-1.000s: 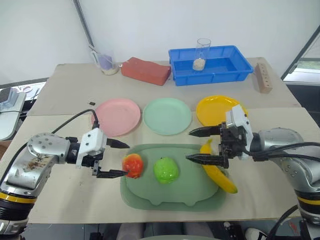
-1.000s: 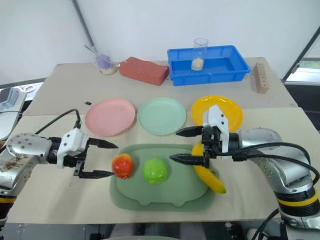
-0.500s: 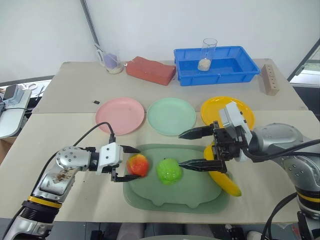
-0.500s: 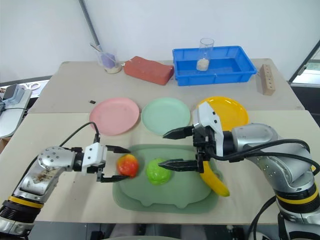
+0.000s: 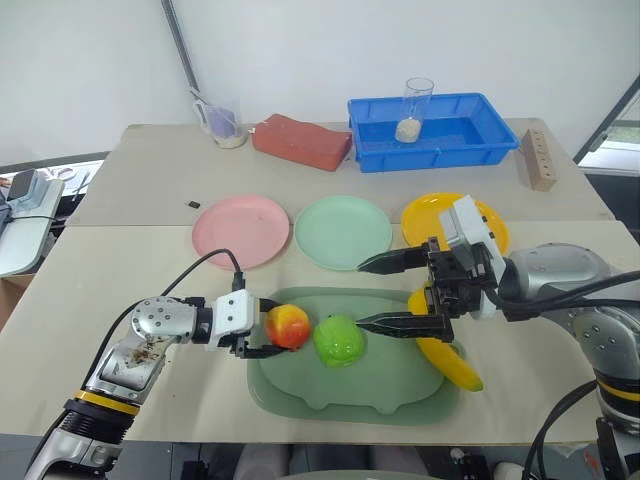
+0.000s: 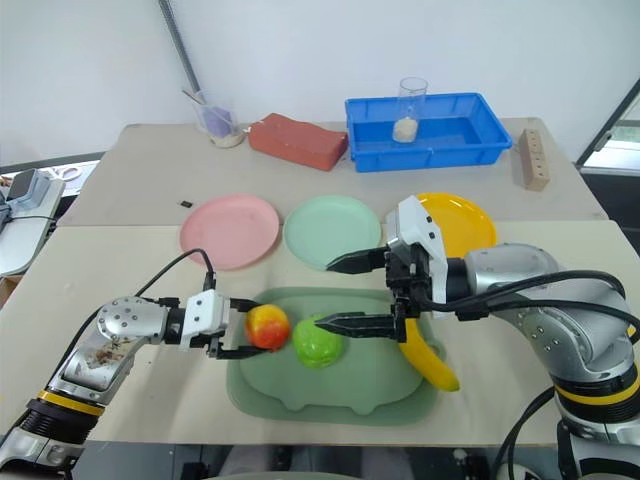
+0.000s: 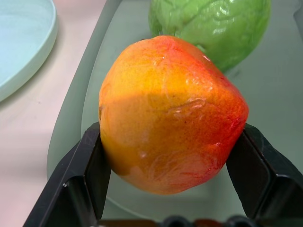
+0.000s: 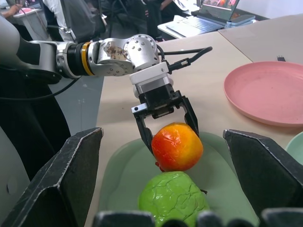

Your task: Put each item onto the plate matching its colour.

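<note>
1. Left eye view: My left gripper (image 5: 262, 338) is clamped on the red-orange apple (image 5: 288, 326) at the left edge of the green tray (image 5: 330, 385). The green fruit (image 5: 338, 340) sits on the tray just beside the apple, and the banana (image 5: 446, 355) lies along the tray's right edge. The pink plate (image 5: 240, 231), the mint plate (image 5: 343, 231) and the yellow plate (image 5: 436, 216) stand in a row behind the tray, none of them bearing a fruit. By my reading, no item is placed yet; one is gripped and two remain.

2. Right eye view: My right gripper (image 6: 345, 292) hangs with its jaws spread wide and nothing between them, above the tray near the green fruit. All three fruits are at the tray, well apart from the plates.

3. Left wrist view: My two black fingers (image 7: 78, 177) press the apple's opposite flanks. The green fruit sits just behind it, and a sliver of mint plate shows off to one side.

4. Right wrist view: Between my own wide-set fingers (image 8: 71, 182) I see the left gripper pinching the apple over the tray's rim, the green fruit close below it and the bare pink plate beyond. The apple's carry to the pink plate looks to me the step in hand.
</note>
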Controlling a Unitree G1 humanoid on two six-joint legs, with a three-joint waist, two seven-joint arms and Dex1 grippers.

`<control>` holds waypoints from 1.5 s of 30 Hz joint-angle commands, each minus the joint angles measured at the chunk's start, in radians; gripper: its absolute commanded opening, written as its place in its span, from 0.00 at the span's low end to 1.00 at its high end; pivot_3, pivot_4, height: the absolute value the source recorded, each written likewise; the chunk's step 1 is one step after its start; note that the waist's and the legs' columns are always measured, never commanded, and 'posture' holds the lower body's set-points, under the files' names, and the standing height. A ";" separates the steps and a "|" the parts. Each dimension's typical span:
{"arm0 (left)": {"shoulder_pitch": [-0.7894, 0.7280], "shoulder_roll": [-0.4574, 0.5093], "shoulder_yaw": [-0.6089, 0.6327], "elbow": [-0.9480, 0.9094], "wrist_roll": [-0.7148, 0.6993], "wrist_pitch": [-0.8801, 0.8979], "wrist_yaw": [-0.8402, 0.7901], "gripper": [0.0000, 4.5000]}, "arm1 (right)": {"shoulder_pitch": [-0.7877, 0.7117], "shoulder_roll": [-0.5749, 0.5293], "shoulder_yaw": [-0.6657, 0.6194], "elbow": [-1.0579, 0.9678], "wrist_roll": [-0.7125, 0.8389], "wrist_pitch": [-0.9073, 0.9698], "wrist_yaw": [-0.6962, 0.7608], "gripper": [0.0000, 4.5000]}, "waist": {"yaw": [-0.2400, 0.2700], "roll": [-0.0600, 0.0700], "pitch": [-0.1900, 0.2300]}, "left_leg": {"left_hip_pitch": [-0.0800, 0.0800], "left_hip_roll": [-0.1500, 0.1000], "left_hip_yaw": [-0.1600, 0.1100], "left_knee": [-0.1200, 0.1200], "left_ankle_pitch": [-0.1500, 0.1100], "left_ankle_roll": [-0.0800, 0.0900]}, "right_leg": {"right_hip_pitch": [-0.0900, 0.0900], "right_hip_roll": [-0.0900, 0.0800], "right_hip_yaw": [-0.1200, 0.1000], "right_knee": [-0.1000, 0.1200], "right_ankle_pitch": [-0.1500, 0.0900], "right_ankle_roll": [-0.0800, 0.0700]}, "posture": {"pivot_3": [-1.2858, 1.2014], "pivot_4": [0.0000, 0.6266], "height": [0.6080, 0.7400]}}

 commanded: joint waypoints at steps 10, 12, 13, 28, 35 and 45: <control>-0.236 0.020 0.211 0.188 -0.093 0.197 0.157 0.66 | -0.113 0.061 0.028 0.032 -0.123 -0.048 -0.136 1.00 | -0.002 0.000 0.000 | 0.001 0.000 -0.001 0.000 0.000 0.000 | -0.001 0.001 -0.001 0.001 0.001 0.001 | 0.52 0.24 1.00; -0.287 -0.022 0.244 0.288 -0.058 0.195 0.268 0.66 | -0.144 0.097 0.053 0.047 -0.175 -0.049 -0.188 1.00 | -0.002 0.000 0.000 | 0.000 0.000 -0.001 0.001 0.000 0.000 | -0.001 0.001 0.000 0.001 0.001 0.002 | 0.52 0.24 1.00; -0.306 -0.040 0.258 0.332 -0.045 0.199 0.319 0.66 | -0.157 0.116 0.059 0.052 -0.188 -0.042 -0.212 1.00 | -0.002 0.000 0.000 | 0.000 0.000 -0.001 0.001 0.000 0.000 | 0.000 0.001 0.000 0.000 0.002 0.004 | 0.52 0.24 1.00; -0.485 -0.161 0.338 0.750 -0.009 0.171 0.558 0.92 | -0.224 0.181 0.077 0.052 -0.247 0.017 -0.302 1.00 | 0.000 0.002 -0.005 | -0.001 0.001 -0.013 -0.001 0.000 0.000 | 0.000 0.012 0.001 0.001 0.011 0.013 | 0.52 0.24 1.00; -0.500 -0.151 0.343 0.765 -0.006 0.137 0.512 0.99 | -0.211 0.177 0.068 0.050 -0.256 0.018 -0.298 1.00 | -0.005 0.002 -0.005 | 0.000 0.001 -0.019 -0.001 0.000 0.001 | -0.001 0.015 0.001 0.002 0.012 0.012 | 0.52 0.24 1.00; -0.411 -0.039 0.364 0.316 -0.253 0.405 0.200 0.99 | -0.097 0.069 -0.004 0.035 -0.247 -0.011 -0.209 1.00 | -0.005 0.003 -0.005 | 0.000 0.001 -0.019 -0.001 0.000 0.000 | 0.000 0.015 0.001 0.001 0.012 0.011 | 0.52 0.24 1.00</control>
